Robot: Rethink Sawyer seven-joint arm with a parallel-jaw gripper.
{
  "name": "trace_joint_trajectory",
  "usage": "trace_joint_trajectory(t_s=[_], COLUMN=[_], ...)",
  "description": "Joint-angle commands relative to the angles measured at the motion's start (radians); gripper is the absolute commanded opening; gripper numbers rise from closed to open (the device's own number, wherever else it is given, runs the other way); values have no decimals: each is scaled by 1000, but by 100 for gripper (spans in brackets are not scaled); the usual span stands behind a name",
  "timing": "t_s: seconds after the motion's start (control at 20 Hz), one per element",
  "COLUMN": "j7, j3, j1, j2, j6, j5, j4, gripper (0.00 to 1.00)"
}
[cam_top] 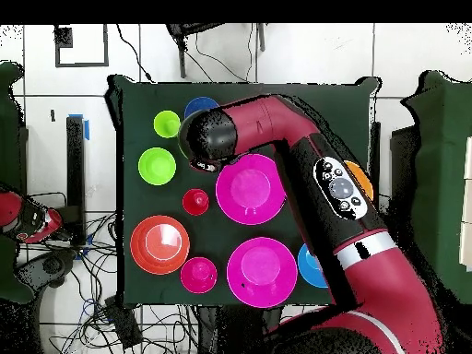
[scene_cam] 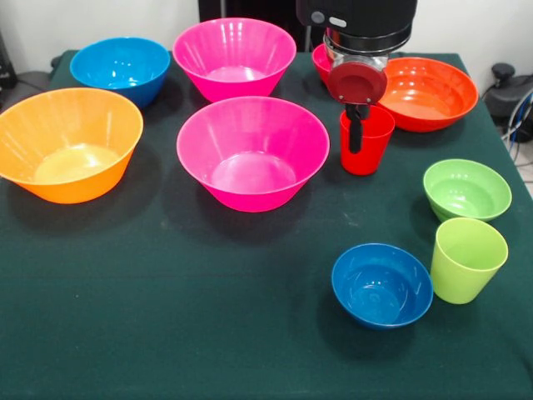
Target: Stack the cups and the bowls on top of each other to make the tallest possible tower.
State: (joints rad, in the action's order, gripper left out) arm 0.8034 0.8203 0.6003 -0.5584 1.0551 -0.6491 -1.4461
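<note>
Gripper (scene_cam: 356, 133) hovers short of the upright red plastic tumbler (scene_cam: 366, 142); finger state cannot be determined. An off-centre grip risks tipping the tumbler.

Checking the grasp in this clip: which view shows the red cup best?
The front view: the red cup stands upright beside the wide red-orange bowl, with a finger of the gripper in front of it. Overhead, the red cup is only a small red circle.
</note>
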Motion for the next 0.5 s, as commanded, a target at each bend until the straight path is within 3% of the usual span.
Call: trace_joint_trajectory(t_s=[0.05,0.5], j7=[-120,-131], j3=[-38,-29], j1=[-23,4], j2=[29,47], j6=[-35,-82], j5=[-83,-92], j4=[-52,-68], gripper=[100,100])
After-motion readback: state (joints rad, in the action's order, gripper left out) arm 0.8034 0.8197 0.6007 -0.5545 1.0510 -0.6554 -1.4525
